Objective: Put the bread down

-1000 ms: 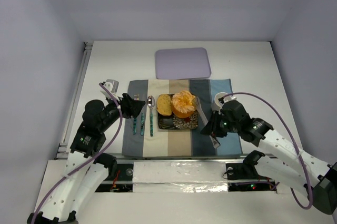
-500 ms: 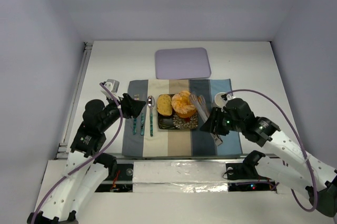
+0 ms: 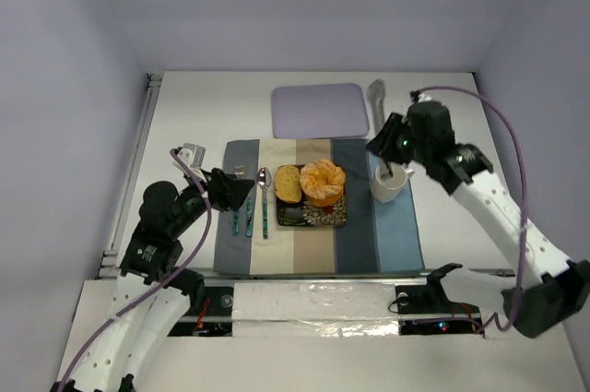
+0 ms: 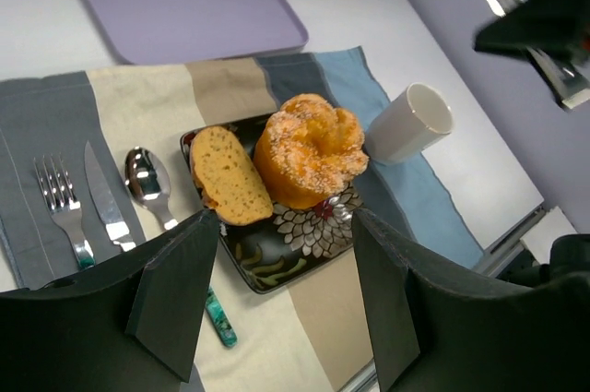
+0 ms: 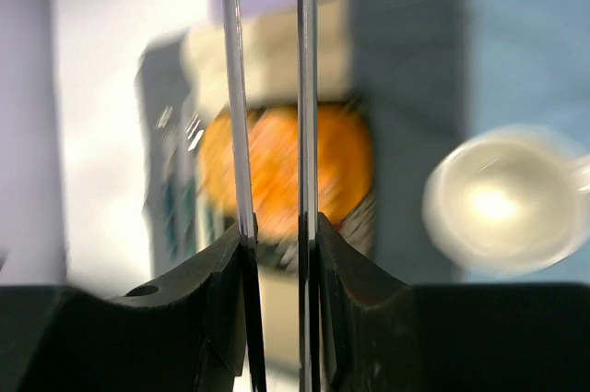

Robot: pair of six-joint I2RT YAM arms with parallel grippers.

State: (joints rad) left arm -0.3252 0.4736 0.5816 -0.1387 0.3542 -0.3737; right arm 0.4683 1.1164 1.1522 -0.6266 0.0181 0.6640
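Note:
The bread (image 3: 288,184), a golden slice with a brown crust, lies on the dark patterned plate (image 3: 313,215), touching the orange pastry (image 3: 323,180). In the left wrist view the bread (image 4: 229,175) leans against the orange (image 4: 311,148) pastry on the plate (image 4: 277,254). My left gripper (image 3: 241,187) is open and empty, just left of the plate; it also shows in the left wrist view (image 4: 281,300). My right gripper (image 3: 392,140) is raised over the mug, shut on metal tongs (image 3: 376,93). In the blurred right wrist view my gripper (image 5: 274,235) holds the tongs (image 5: 307,88); the bread cannot be made out.
A white mug (image 3: 389,185) stands on the striped placemat (image 3: 277,249) right of the plate. A spoon (image 3: 264,180), knife (image 3: 249,217) and fork (image 3: 237,215) lie left of the plate. A lilac tray (image 3: 320,110) lies behind the placemat.
My right arm has risen and swung from beside the plate's right edge to above the mug, carrying the tongs with it. The mug now shows. The left arm barely moved.

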